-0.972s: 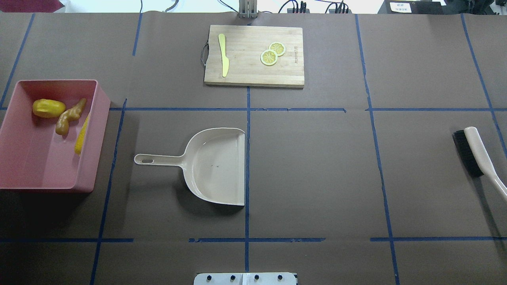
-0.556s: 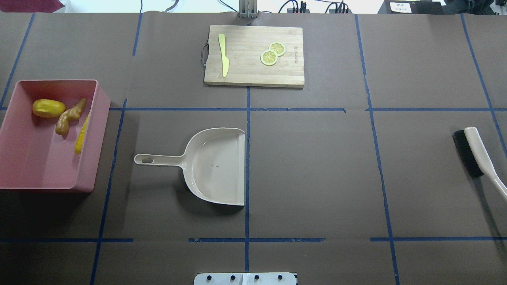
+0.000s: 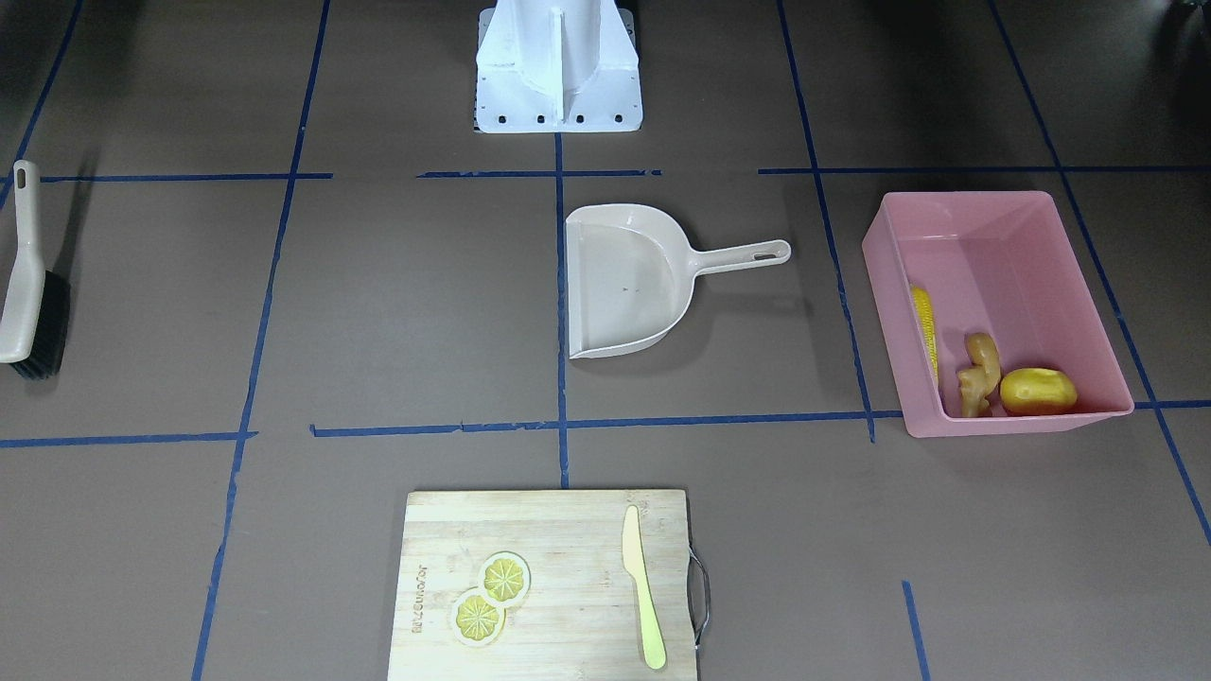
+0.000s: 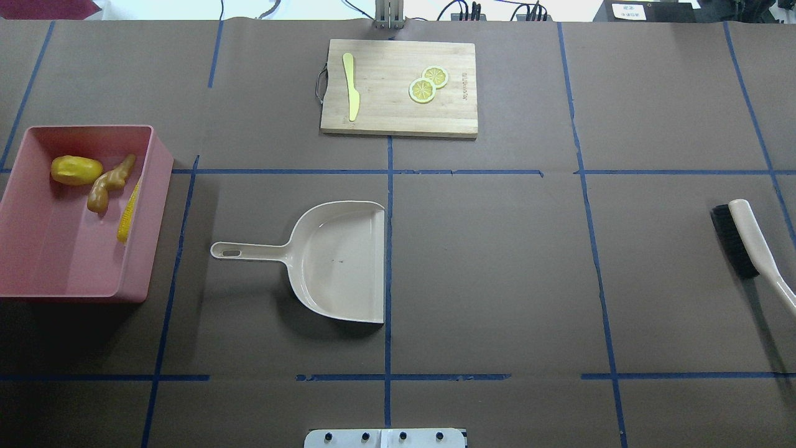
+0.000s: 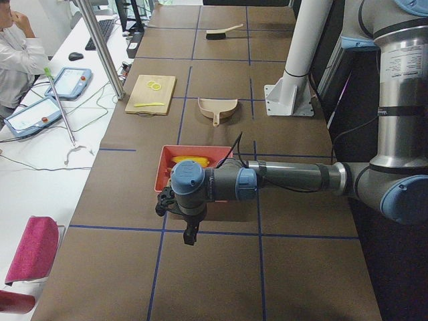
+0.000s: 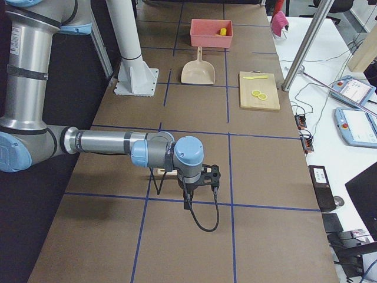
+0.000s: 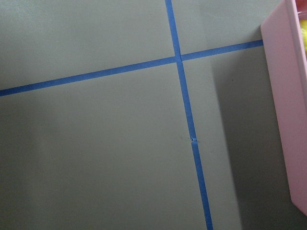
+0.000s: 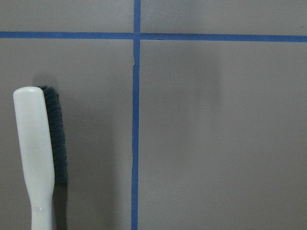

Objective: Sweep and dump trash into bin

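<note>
Facing the robot: a pink bin [image 3: 1003, 274] on the desk [image 3: 378, 312], at the robot's left, holds all the trash. The corn cob [image 3: 923, 322] lies along the wall on the dustpan side, with the ginger root [image 3: 979, 374] and the yellow lump [image 3: 1038, 391] side by side in a corner. Dustpan [image 3: 624, 284] mid-desk, well apart from the bin. Brush [image 3: 24, 284] at the robot's far right. Cutting board [image 3: 558, 530] bears two lemon slices [image 3: 492, 596] and a knife [image 3: 641, 586]. Overhead: same layout, no arm showing. Left end: left pincer [image 5: 190, 235] points down just beside the bin, grip cannot be told; a person [image 5: 13, 60] sits at a side bench. Right end: right pincer [image 6: 187, 200] points down low over the desk, grip likewise unclear. Left wrist: bin wall at the frame's edge, blue tape [image 7: 184, 100]. Right wrist: brush lying on the desk.
</note>
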`<state>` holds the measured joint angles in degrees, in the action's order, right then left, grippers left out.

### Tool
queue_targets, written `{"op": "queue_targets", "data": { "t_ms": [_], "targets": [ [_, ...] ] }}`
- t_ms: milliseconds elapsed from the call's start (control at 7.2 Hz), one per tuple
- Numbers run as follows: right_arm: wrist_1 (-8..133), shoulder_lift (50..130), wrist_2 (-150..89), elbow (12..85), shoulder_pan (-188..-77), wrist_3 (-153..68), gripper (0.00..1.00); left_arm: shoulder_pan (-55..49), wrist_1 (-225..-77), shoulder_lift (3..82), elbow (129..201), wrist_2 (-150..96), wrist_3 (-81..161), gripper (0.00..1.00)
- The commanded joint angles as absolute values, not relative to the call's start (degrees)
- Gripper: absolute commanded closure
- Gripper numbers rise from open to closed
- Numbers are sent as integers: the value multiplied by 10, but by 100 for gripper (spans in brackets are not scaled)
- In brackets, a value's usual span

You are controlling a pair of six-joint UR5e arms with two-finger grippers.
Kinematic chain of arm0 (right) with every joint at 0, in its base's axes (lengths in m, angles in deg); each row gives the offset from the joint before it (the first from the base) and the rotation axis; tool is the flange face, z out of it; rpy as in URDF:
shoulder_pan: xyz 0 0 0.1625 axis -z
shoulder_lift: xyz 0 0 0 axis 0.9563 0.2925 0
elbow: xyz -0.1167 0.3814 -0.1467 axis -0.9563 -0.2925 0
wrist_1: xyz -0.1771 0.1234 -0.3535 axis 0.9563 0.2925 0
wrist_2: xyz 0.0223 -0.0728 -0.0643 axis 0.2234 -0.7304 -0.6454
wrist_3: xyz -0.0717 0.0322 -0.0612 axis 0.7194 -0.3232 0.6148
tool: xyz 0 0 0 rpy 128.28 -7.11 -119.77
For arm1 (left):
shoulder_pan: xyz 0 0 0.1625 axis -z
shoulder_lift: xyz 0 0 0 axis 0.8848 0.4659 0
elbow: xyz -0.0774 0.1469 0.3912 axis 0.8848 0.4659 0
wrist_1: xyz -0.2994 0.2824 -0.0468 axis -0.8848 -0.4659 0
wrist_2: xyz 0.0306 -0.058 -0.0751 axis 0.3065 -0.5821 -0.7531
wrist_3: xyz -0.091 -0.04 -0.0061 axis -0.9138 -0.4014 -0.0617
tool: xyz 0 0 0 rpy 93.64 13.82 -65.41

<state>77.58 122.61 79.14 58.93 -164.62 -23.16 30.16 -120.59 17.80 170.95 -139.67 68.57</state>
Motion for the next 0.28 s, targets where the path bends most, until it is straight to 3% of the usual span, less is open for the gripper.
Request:
{"op": "queue_targets", "data": {
  "t_ms": [0, 139],
  "targets": [
    [775, 1226, 791, 592, -1635, -232, 0, 301, -1206, 178, 1713, -1397, 686, 0],
    [775, 1226, 791, 592, -1633, -230, 0, 302, -1206, 178, 1713, -1397, 686, 0]
  ]
}}
